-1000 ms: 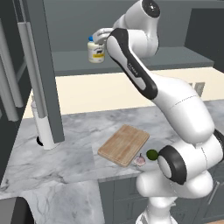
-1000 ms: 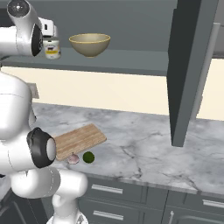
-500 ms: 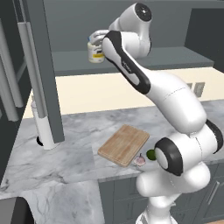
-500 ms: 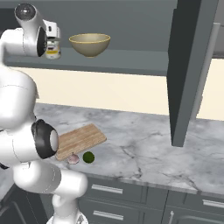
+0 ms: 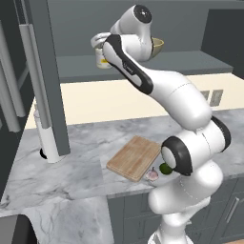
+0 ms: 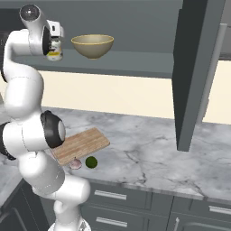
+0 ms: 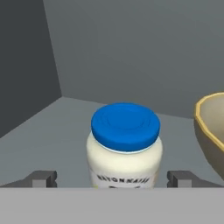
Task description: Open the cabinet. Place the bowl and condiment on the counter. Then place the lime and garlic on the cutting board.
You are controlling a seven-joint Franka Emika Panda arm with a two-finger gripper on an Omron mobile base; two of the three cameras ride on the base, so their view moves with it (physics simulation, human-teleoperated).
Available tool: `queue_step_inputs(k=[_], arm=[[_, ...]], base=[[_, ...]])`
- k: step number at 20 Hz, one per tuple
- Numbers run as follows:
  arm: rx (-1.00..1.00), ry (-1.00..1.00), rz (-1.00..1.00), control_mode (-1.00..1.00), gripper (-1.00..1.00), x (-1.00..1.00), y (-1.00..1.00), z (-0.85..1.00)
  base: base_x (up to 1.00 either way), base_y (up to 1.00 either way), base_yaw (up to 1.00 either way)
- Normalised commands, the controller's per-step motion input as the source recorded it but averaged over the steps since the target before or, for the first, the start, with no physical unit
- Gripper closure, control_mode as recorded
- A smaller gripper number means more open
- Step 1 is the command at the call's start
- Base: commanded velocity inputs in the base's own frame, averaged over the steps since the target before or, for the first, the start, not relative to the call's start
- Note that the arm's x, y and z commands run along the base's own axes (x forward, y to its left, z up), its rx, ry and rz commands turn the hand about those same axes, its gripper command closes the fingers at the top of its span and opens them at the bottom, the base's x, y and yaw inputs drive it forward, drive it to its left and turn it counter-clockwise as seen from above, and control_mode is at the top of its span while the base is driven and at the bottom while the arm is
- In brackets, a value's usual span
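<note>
- Two fingertips (image 7: 43, 178) straddle the condiment (image 7: 125, 146) in the hand view: jar right of centre between them, a clear gap each side, jaws wide open and gripping nothing.
- Jar stands upright on the cabinet (image 6: 135, 67) shelf near its left end, long axis vertical, blue lid up.
- Gripper (image 6: 54, 43) sits higher than the jar, approaching from the front.
- Bowl (image 6: 92, 46) is just beside the jar on the same shelf, not touching; tight on that side, I judge.
- Lime (image 6: 91, 162) and garlic (image 6: 76, 164) lie off the cutting board (image 6: 81, 145), at the counter (image 6: 149, 158) front edge.
</note>
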Motion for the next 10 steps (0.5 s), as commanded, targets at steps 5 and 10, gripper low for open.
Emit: queue_step_inputs(k=[5,10], arm=[[-0.04,0.0,0.0,-1.0,-1.0,0.36,0.0,0.0],[-0.02,0.01,0.0,-1.0,-1.0,0.27,0.02,0.0]], base=[[0.0,0.0,0.0],[0.0,0.0,0.0]])
